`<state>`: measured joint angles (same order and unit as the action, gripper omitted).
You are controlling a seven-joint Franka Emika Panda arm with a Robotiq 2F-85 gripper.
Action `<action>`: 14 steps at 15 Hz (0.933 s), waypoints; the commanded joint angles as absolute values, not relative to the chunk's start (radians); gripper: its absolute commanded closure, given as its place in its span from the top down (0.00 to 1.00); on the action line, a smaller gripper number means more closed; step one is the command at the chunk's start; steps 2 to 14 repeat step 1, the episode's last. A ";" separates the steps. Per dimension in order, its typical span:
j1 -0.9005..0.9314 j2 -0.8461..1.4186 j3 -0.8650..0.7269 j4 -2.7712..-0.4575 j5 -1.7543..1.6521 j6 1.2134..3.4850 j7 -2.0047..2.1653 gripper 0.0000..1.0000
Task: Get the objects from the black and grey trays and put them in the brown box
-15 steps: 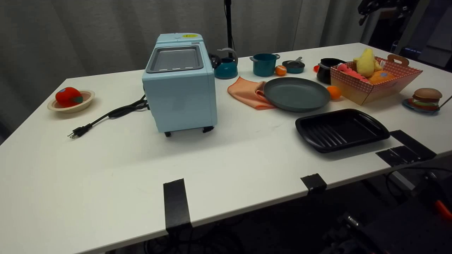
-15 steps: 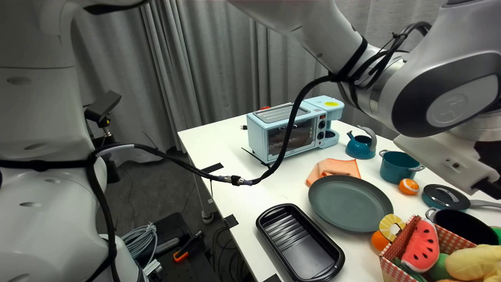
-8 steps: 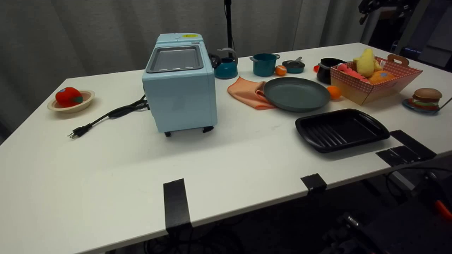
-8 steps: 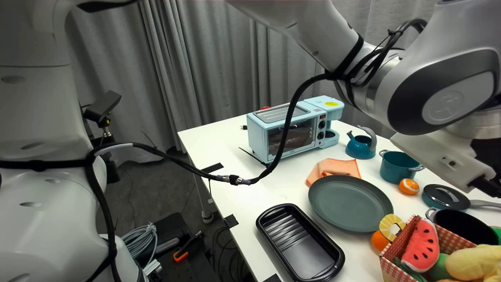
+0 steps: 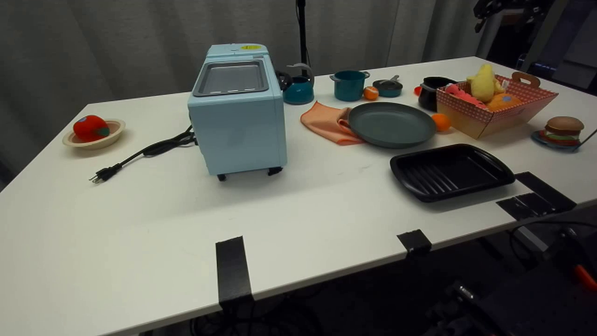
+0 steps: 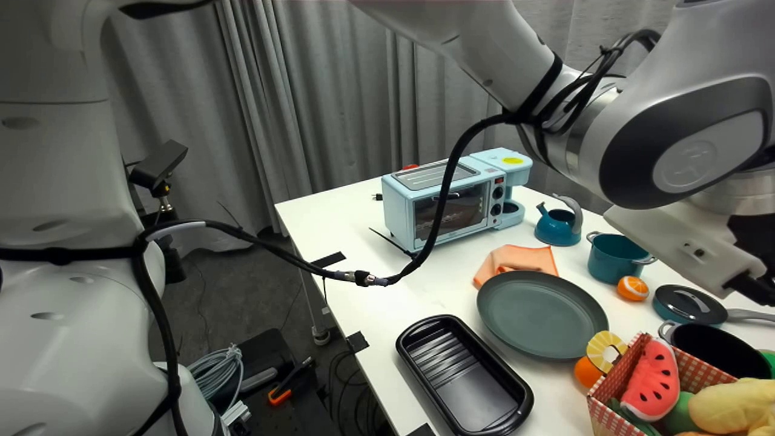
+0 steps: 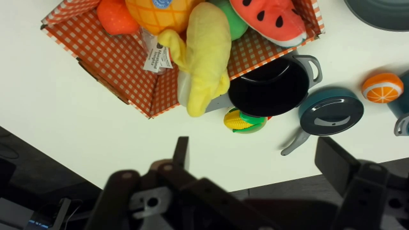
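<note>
The black tray (image 5: 452, 171) lies near the table's front edge. It also shows in an exterior view (image 6: 448, 375). The round grey tray (image 5: 392, 125) is behind it, partly on an orange cloth, and shows in an exterior view (image 6: 542, 315). I see nothing lying in either. The brown box (image 5: 506, 122) with red checked lining (image 7: 124, 70) holds a plush watermelon (image 7: 271, 19), a yellow banana (image 7: 209, 48), a pineapple (image 7: 166, 16) and other toys. My gripper (image 7: 252, 150) is open and empty, raised above the table beyond the box. In an exterior view it is partly cut off (image 5: 508, 10).
An orange (image 5: 440, 122) is beside the box. A black pot (image 7: 268, 86), corn (image 7: 243, 121), lidded pan (image 7: 332, 111), orange half (image 7: 382, 88), teal pot (image 6: 617, 257), kettle (image 6: 557, 224) and blue oven (image 6: 448, 200) stand around. A burger (image 5: 563, 130) lies at the right.
The arm has shifted slightly left and up in an exterior view, then holds still. The trays, box and toys have not moved.
</note>
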<state>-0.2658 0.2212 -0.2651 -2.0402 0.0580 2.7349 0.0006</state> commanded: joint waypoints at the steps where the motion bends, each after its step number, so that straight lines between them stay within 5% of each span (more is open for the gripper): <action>1: -0.271 0.220 -0.260 -2.039 0.053 2.732 0.005 1.00; 14: -0.271 0.220 -0.260 -2.039 0.053 2.732 0.005 1.00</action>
